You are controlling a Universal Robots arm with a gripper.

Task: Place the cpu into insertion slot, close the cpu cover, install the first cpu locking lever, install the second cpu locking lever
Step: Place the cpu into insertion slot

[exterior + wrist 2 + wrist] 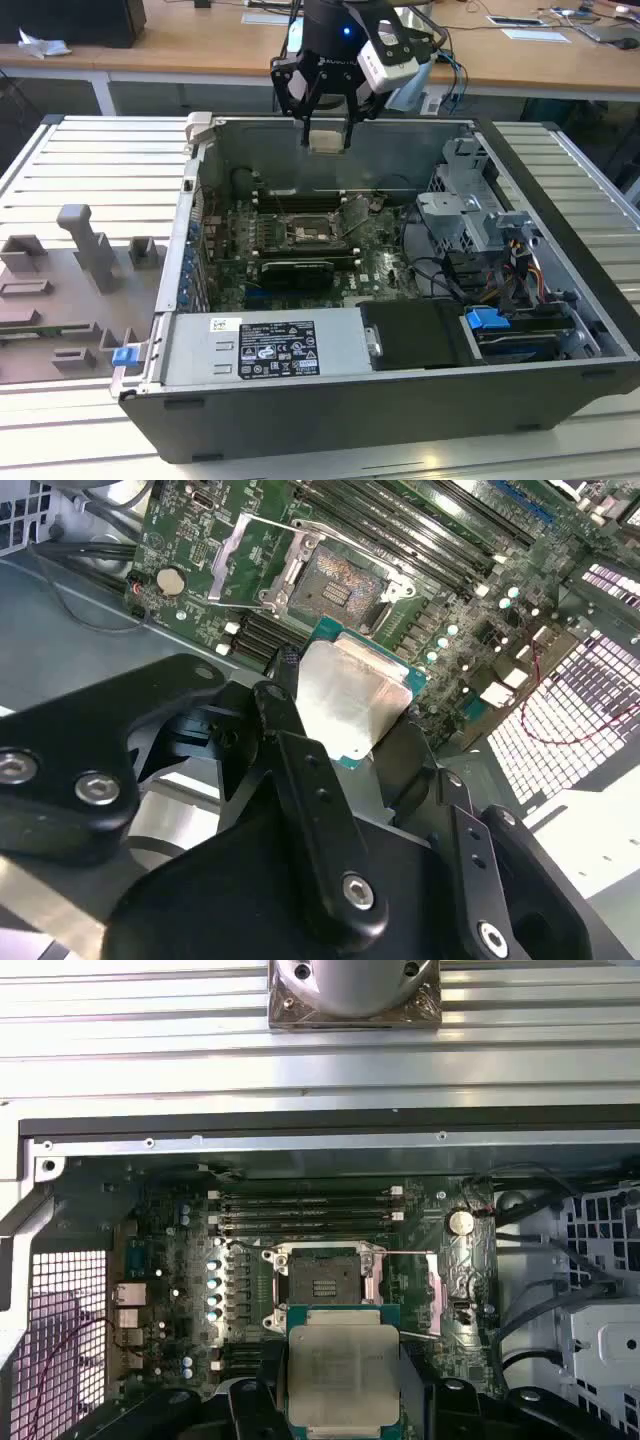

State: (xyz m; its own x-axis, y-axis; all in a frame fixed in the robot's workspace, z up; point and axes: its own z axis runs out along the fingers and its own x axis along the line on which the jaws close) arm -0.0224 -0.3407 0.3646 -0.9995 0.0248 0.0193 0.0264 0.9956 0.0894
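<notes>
The hand's [345, 718] fingers [298, 765] hide two edges of the cpu [360, 685] in the second wrist view.

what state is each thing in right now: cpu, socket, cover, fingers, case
cpu, gripped at two opposite edges, in the air, not yet seated
insertion slot, empty and uncovered
cpu cover, swung up, open
gripper, fingers shut on the cpu
computer case, lying on its side, side panel off
</notes>
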